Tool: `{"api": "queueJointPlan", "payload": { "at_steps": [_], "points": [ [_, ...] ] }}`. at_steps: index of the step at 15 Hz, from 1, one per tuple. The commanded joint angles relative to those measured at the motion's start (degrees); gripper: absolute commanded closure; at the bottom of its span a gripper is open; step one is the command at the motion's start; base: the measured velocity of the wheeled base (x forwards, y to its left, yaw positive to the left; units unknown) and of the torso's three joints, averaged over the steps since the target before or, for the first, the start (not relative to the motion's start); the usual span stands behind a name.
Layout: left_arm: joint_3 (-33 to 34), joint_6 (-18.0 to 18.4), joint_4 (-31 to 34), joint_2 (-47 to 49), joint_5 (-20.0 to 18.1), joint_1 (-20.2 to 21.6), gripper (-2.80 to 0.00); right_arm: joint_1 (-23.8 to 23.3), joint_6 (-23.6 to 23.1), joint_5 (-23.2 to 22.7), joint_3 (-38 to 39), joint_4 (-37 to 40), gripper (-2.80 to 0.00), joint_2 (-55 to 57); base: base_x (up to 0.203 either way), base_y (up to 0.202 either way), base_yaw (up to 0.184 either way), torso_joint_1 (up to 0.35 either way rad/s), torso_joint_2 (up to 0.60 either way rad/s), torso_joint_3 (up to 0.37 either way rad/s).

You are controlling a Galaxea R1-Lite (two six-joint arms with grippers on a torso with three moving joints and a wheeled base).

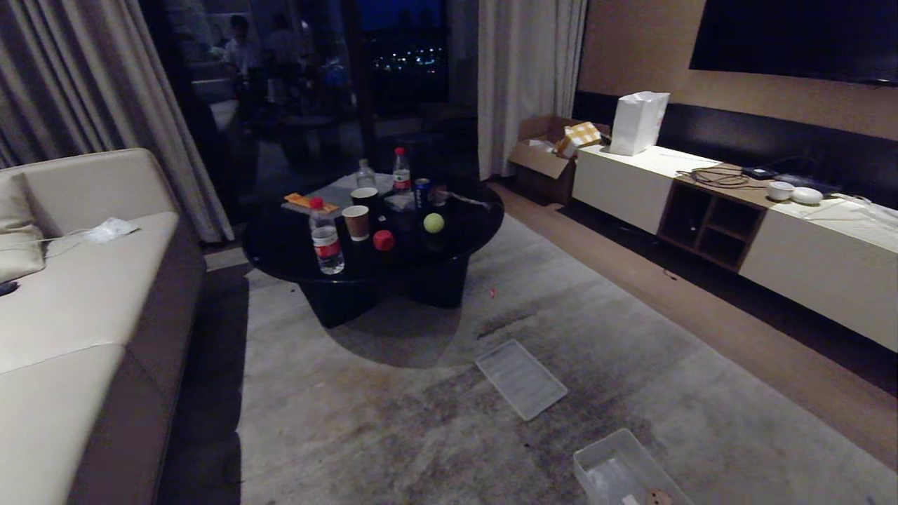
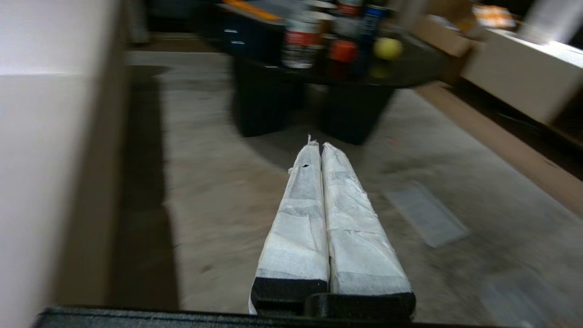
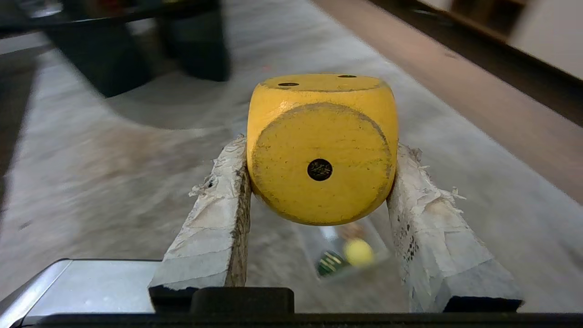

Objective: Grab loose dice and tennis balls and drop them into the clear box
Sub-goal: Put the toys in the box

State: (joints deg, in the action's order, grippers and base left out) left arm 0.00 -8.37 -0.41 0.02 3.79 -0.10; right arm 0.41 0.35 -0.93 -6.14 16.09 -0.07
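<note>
The right gripper [image 3: 319, 168] is clamped on the yellow die [image 3: 321, 146], its two fingers [image 3: 214, 218], wrapped in frayed whitish tape, pressing the die's opposite sides; the die is a chunky cube with rounded corners, a scuffed matte skin and one dark dot on the face toward the wrist camera (two more dots show on its upper face). The left gripper [image 2: 317, 148] has its taped fingers pressed flat together with nothing between them, held above the carpet.

The clear box [image 1: 617, 470] sits on the floor at the near right of the head view, its front cut off by the picture's edge; a brown die [image 1: 658, 499] is just visible inside. Beyond it lies the flat ribbed lid [image 1: 520, 379]. A tennis ball [image 1: 433, 222] and a red die [image 1: 383, 240] rest on the round black table [image 1: 295, 245], among water bottles and paper cups.

The carpet [image 1: 393, 421] is grey, mottled and stained. A pale sofa [image 1: 77, 301] runs along the left, and a long white cabinet [image 1: 807, 259] lines the right wall. Neither arm appears in the head view, and the room is dim.
</note>
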Motion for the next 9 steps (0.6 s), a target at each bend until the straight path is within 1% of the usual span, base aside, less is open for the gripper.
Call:
{"api": "queueJointPlan", "payload": {
  "at_steps": [1, 9],
  "points": [
    [0.0, -0.1, 0.0, 0.0, 0.0, 0.0, 0.0, 0.0, 0.0, 0.0, 0.0, 0.1, 0.0, 0.1, 0.0, 0.011, -0.162, 0.002, 0.0, -0.002],
    [0.0, -0.2, 0.0, 0.1, 0.0, 0.0, 0.0, 0.0, -0.1, 0.0, 0.0, 0.1, 0.0, 0.1, 0.001, 0.009, -0.161, 0.004, 0.0, 0.004]
  ]
}}
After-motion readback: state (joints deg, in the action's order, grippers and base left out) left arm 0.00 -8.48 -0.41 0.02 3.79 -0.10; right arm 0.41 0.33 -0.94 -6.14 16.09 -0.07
